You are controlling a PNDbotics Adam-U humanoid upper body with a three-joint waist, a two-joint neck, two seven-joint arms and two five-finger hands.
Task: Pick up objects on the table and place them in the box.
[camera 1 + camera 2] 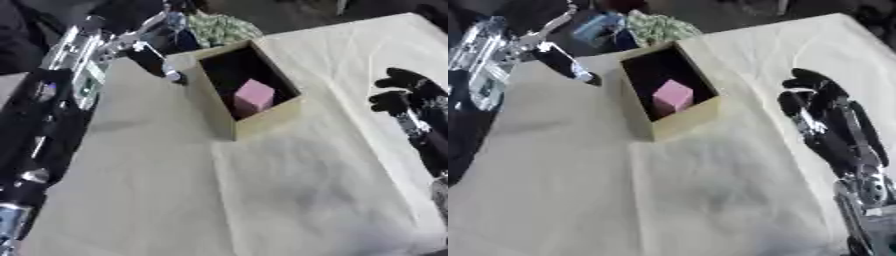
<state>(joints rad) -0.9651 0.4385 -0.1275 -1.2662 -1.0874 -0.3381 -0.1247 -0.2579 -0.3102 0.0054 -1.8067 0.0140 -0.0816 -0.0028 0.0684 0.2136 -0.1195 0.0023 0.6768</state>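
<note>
An open cardboard box point(265, 120) stands on the beige cloth at the back middle. A pink block point(254, 96) lies inside it. My left hand point(156, 59) hangs just off the box's left corner, its dark fingers stretched sideways toward the box and holding nothing that I can see. My right hand point(808, 99) hovers over the right side of the table, right of the box and apart from it, fingers relaxed and empty.
The beige cloth point(262, 200) covers the whole table, with wide bare room in front of the box. A green patterned thing point(223, 27) and a blue thing point(601, 27) lie behind the box, past the table's far edge.
</note>
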